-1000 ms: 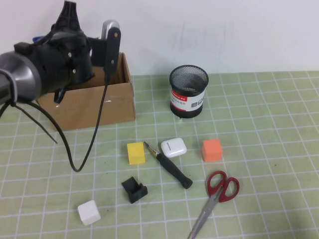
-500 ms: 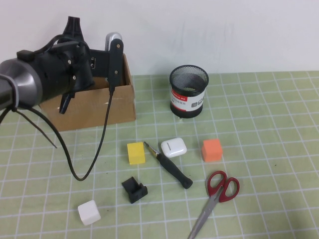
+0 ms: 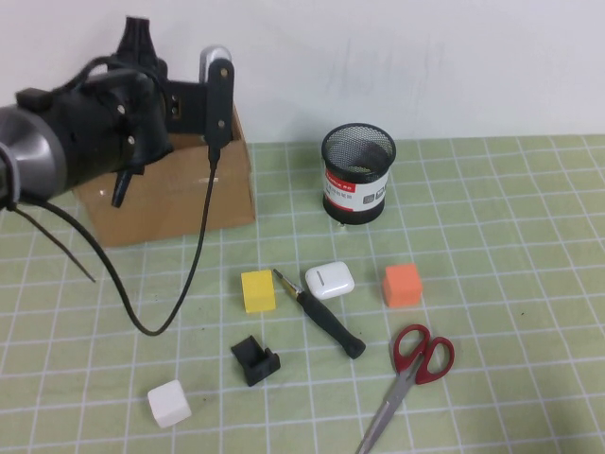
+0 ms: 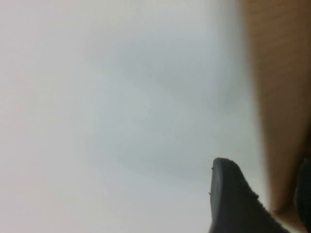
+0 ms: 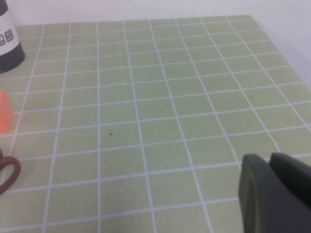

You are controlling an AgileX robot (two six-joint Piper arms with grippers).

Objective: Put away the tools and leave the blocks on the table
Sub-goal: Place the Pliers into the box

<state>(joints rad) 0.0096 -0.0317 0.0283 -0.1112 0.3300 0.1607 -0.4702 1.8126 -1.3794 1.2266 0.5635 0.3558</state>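
The black-handled screwdriver (image 3: pixel 321 317) lies on the table's green mat (image 3: pixel 510 236) between the yellow block (image 3: pixel 257 290) and the orange block (image 3: pixel 402 284). Red-handled scissors (image 3: pixel 406 374) lie near the front edge. The white block (image 3: pixel 168 404) sits front left. The pliers are out of view. My left arm (image 3: pixel 104 123) hangs over the cardboard box (image 3: pixel 180 203). In the left wrist view my left gripper (image 4: pixel 265 194) is open, with only pale wall and cardboard showing between its fingers. My right gripper (image 5: pixel 272 194) is shut over bare mat, out of the high view.
A black mesh cup (image 3: pixel 358 173) stands at the back middle. A white rounded case (image 3: pixel 329 280) lies beside the screwdriver tip and a small black angular piece (image 3: pixel 255 360) sits near the yellow block. The left arm's cable (image 3: pixel 180 284) droops onto the mat.
My left arm has shifted slightly down and back over the box, and its cable has swung with it. A bit of blue beside the arm a second ago no longer shows.
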